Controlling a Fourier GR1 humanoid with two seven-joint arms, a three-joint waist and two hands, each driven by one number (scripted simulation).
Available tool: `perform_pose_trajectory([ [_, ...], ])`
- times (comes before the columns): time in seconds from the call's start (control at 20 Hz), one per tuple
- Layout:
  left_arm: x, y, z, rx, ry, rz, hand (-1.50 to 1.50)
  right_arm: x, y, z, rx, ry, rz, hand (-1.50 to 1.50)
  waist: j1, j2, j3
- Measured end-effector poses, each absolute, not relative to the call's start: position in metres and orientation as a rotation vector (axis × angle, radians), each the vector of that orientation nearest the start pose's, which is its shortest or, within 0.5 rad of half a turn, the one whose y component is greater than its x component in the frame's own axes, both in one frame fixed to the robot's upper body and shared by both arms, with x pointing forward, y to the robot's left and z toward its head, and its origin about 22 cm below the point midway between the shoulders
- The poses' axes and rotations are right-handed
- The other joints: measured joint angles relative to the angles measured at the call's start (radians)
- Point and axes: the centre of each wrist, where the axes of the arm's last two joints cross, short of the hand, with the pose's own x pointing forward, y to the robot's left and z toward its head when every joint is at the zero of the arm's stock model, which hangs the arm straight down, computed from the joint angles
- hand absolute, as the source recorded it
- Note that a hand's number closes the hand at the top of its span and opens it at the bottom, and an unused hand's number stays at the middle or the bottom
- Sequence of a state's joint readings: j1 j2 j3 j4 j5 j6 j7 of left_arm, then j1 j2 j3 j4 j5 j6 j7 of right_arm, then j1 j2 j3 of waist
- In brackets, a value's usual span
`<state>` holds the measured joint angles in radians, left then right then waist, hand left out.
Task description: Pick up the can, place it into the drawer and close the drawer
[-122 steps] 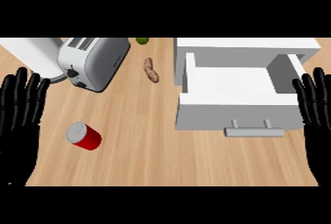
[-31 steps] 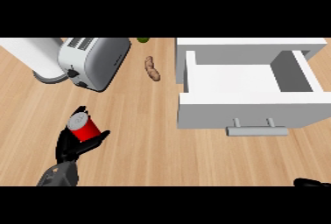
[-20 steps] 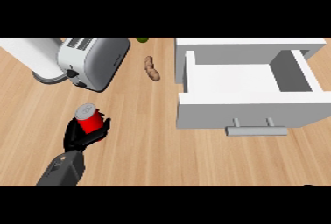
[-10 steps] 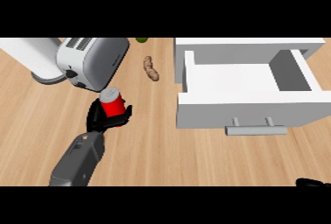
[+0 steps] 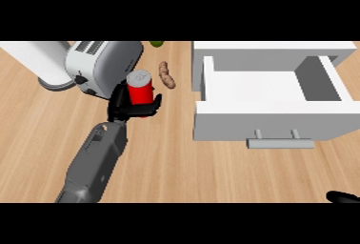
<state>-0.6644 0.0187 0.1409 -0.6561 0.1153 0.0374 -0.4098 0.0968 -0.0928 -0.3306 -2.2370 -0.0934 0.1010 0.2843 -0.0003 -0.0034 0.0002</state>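
We look down on a wooden desk (image 5: 175,162) that fills the view. The largest thing on it is the white drawer (image 5: 271,93), pulled open at the right, its pale floor bare to our eye and its grey handle (image 5: 280,142) facing the lower edge. At the upper left stands a silver toaster (image 5: 105,66), and just beside it, further left, a white rounded appliance (image 5: 38,62) that runs out of the frame. Our left forearm (image 5: 95,164) comes up from the lower edge at a slant, and at its end our left robot hand (image 5: 130,106) has its black fingers curled round the can (image 5: 141,88), which is red with a grey top and stands upright just beside the toaster's right end, well apart from the drawer. Between the can and the drawer lies a small brown oblong item (image 5: 166,75), and near the top edge we see a bit of something green (image 5: 156,44). Of our right robot hand (image 5: 343,197) only a dark tip shows at the lower right corner, and we cannot tell how its fingers stand.
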Motion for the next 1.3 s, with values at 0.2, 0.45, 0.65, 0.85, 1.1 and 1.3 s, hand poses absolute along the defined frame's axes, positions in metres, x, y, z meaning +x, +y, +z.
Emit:
perform_pose_trajectory([
  [0.2, 0.391, 0.161, 0.012, -0.136, -1.673, -0.034, 1.50, 0.168, -0.304, 0.146, -0.292, -1.873, -0.068, -1.50, 0.000, 0.000, 0.000],
  [0.45, 0.404, 0.128, 0.068, -0.164, -1.694, -0.062, 1.50, 0.167, -0.302, 0.154, -0.289, -1.877, -0.058, -1.50, -0.005, 0.000, 0.000],
  [0.65, 0.408, 0.111, 0.113, -0.175, -1.707, -0.082, 1.50, 0.164, -0.298, 0.153, -0.287, -1.875, -0.059, -1.50, -0.004, 0.000, 0.000],
  [0.85, 0.407, 0.083, 0.147, -0.169, -1.716, -0.107, 1.50, 0.160, -0.300, 0.153, -0.287, -1.872, -0.055, -1.50, -0.011, 0.001, 0.000],
  [1.1, 0.414, 0.056, 0.190, -0.152, -1.724, -0.141, 1.50, 0.166, -0.306, 0.150, -0.289, -1.876, -0.063, -1.50, -0.016, 0.004, 0.001],
  [1.3, 0.418, 0.033, 0.215, -0.136, -1.717, -0.156, 1.50, 0.171, -0.303, 0.149, -0.282, -1.886, -0.062, -1.50, -0.025, 0.006, 0.000],
])
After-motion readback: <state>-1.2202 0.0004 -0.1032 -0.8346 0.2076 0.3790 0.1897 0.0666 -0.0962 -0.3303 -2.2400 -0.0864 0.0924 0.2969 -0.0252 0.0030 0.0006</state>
